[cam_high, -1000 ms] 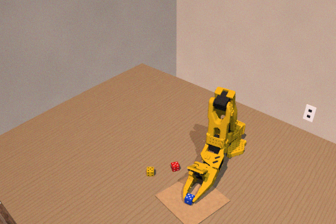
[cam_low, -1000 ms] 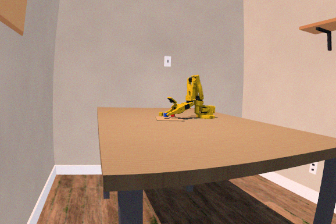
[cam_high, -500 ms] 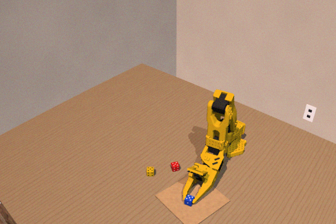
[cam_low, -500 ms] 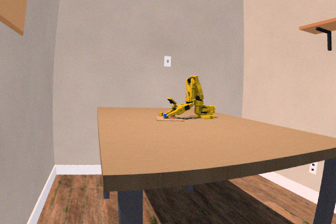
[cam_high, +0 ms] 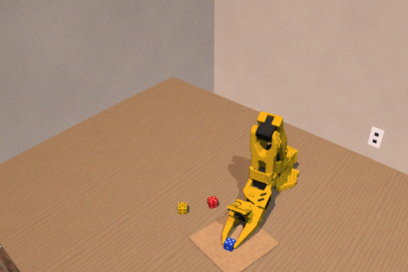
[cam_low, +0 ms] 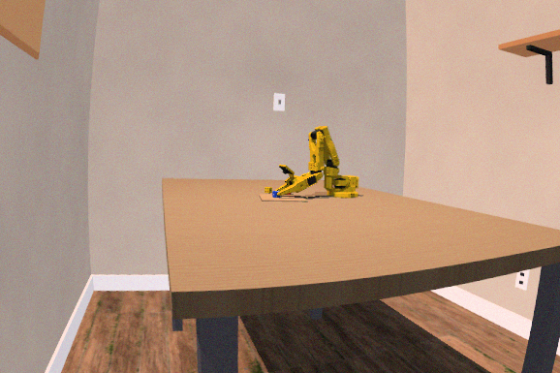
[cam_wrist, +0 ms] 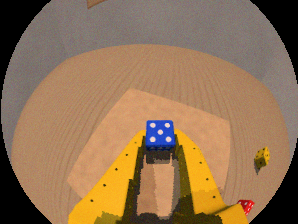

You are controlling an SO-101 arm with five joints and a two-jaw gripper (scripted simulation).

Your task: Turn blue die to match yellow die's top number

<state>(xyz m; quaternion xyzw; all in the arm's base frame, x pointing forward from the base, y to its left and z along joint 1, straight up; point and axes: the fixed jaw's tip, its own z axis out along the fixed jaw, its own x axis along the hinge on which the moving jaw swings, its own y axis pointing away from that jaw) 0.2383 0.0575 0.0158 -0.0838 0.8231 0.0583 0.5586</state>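
Holds a small blue cube die with white pips [cam_high: 229,244] [cam_low: 275,194] [cam_wrist: 160,134] between the tips of the yellow one-moving-jaw gripper [cam_high: 229,243] [cam_low: 276,194] [cam_wrist: 160,136], closed narrowly around it. Carries that die over a flat tan square mat [cam_high: 247,255] [cam_low: 291,199] [cam_wrist: 115,130], low in the top view, just right of centre; cannot tell from these views whether touching the mat. Shows five white pips on the blue face turned toward the wrist camera, near the middle of the wrist view.

Reaches down and leftward in the exterior view with a jointed yellow arm [cam_high: 262,163] [cam_low: 317,151], bent high above the wood-grain table [cam_high: 123,160] [cam_low: 339,233] [cam_wrist: 50,115]. Leaves a yellow cube die with black pips [cam_high: 182,208] [cam_wrist: 262,157] and a red cube die with white pips [cam_high: 212,202] [cam_wrist: 245,206] apart from the gripper, off the mat: lower centre of the top view, yellow left of red; right side and lower right of the wrist view.
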